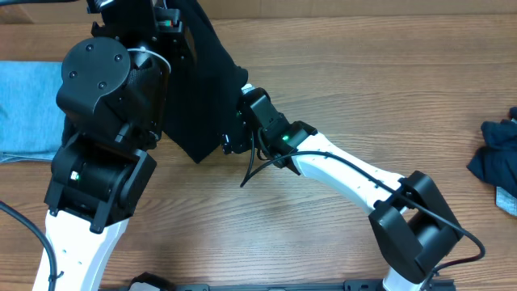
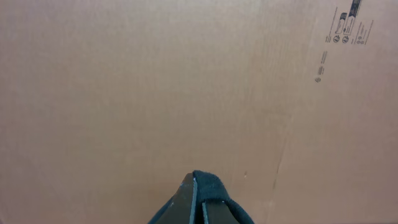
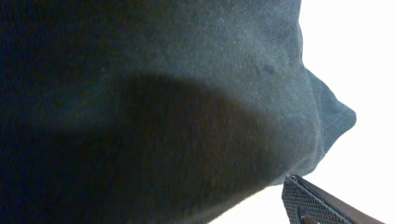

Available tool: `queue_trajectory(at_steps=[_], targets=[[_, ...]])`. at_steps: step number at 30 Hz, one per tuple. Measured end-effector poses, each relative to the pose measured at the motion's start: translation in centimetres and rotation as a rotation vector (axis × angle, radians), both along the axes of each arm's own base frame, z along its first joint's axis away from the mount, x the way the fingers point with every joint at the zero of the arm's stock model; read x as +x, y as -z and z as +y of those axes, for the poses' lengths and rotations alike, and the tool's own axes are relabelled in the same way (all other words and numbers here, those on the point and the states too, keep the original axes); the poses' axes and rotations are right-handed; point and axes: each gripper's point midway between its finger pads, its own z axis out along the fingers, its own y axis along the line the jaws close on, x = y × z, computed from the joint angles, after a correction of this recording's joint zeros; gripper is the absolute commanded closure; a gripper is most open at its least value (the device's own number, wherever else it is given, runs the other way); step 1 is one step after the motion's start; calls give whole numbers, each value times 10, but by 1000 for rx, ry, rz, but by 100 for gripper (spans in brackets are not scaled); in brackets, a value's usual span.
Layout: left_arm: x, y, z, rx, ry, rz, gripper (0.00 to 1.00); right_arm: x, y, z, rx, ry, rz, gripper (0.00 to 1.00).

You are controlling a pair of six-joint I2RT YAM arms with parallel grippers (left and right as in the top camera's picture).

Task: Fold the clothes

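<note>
Black T-shirt (image 1: 202,89), up off the table (image 1: 266,234). Hangs as a broad dark sheet at the far side, between the two arms, lower corner down near the wood. Held at the top by one bunched fold.

Left gripper (image 2: 198,208): clenched on that fold, a dark wad of cloth bulging over the fingertips in the left wrist view. Faces a plain cardboard wall (image 2: 155,81) with small printed marks (image 2: 345,28) at its upper right. From above, mostly hidden behind the bulky left arm (image 1: 97,121).

Right gripper (image 1: 233,131): released, jaws spread wide, right at the right-hand edge of the hanging sheet, about halfway down. Touching or not, cannot tell. In the right wrist view, dark cloth very close across nearly the whole view, and one textured finger pad (image 3: 311,202) far out in the lower right corner, just beside the cloth's edge.

Further out, two more garments on the wood: light blue garment (image 1: 24,105) lying flat at the left edge, partly under the left arm; dark navy heap (image 1: 494,158) crumpled at the right edge, well apart from both grippers.
</note>
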Motion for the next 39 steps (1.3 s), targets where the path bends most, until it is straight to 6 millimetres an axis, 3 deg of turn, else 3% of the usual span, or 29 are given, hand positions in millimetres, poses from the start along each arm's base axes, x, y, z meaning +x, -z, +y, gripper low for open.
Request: queue_trajectory(at_steps=[7,12,17,25,29,31,39], targets=[[0,0,0,0,0,0,96,6,-5,3,33,30,-15,24],[-1,0,0,1,2,2,96,7,14,-13,-46,92,14,52],[-4,-5,1,3,1,-1,96,11,29,-35,-133,145,29,69],[-4,-1,1,32,-1,19,96,17,32,-56,-213,210,3,78],[-4,-1,3,35,-8,19,96,21,31,-60,-236,223,-17,86],[-4,-1,3,35,-8,19,96,21,31,-62,-244,224,-22,96],[-4,10,5,57,-23,61,96,11,37,-79,-310,222,25,96]])
